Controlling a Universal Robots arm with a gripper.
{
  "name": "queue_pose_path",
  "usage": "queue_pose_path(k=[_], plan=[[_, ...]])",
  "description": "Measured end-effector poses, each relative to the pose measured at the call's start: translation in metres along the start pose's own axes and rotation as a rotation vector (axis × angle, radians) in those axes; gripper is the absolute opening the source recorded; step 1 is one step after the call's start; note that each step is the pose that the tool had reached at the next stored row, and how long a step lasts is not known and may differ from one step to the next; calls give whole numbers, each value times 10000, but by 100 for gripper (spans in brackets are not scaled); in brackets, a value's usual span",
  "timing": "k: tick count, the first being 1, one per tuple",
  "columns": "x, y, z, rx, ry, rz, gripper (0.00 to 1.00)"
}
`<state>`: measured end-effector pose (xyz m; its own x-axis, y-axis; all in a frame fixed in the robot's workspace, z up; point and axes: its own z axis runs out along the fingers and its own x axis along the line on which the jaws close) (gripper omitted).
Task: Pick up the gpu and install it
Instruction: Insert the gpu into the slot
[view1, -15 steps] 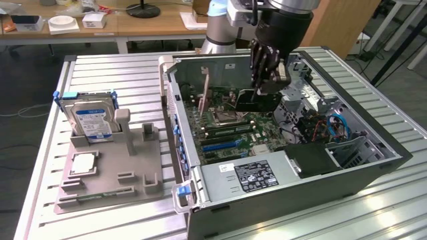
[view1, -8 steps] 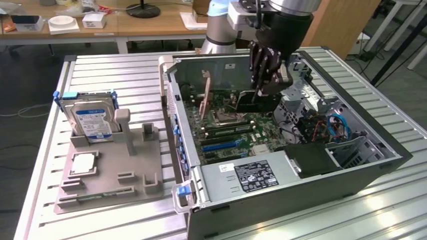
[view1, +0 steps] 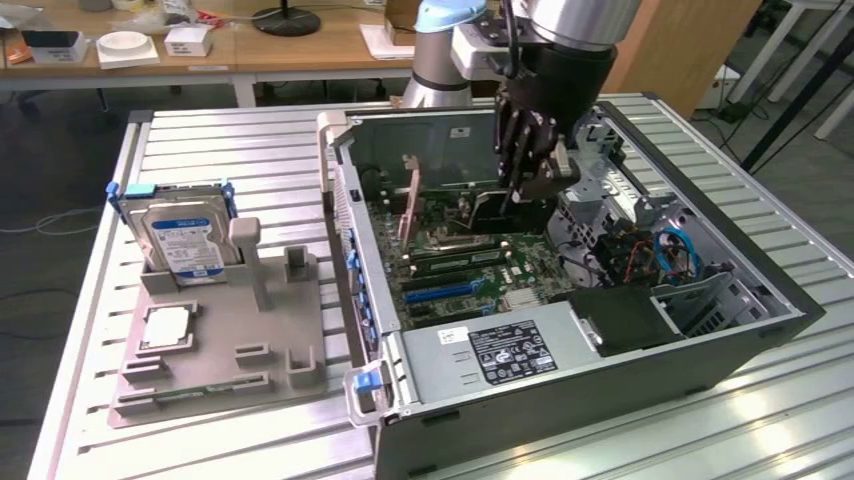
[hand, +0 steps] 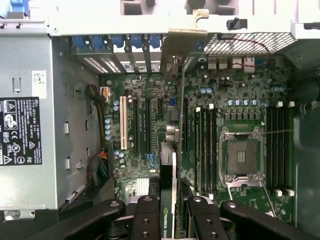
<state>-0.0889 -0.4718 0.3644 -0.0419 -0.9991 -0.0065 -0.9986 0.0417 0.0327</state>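
Wrist view | one gripper (hand: 172, 220) clamped on one gpu (hand: 173, 170), edge-on | over one motherboard (hand: 240, 112)

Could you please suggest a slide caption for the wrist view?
The gripper holds the gpu edge-on over the motherboard inside the open computer case.

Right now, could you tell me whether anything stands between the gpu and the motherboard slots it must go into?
Nothing visible does. The tool holds the gpu edge-on over the motherboard, beside empty expansion slots; the strip directly under the card is hidden.
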Motion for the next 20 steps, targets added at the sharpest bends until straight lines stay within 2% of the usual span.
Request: queue_pose_path(k=[2,3,4,5,6,7,10,20], plan=[[0,0,33,25,8,-9,26],[0,0,42,61,11,-9,26],[0,0,49,119,14,-12,26],[0,-1,53,204,14,-16,26],[-1,0,56,335,9,-22,26],[0,5,67,399,8,-24,26],[1,32,121,402,27,-29,26],[4,59,303,403,27,-33,26]])
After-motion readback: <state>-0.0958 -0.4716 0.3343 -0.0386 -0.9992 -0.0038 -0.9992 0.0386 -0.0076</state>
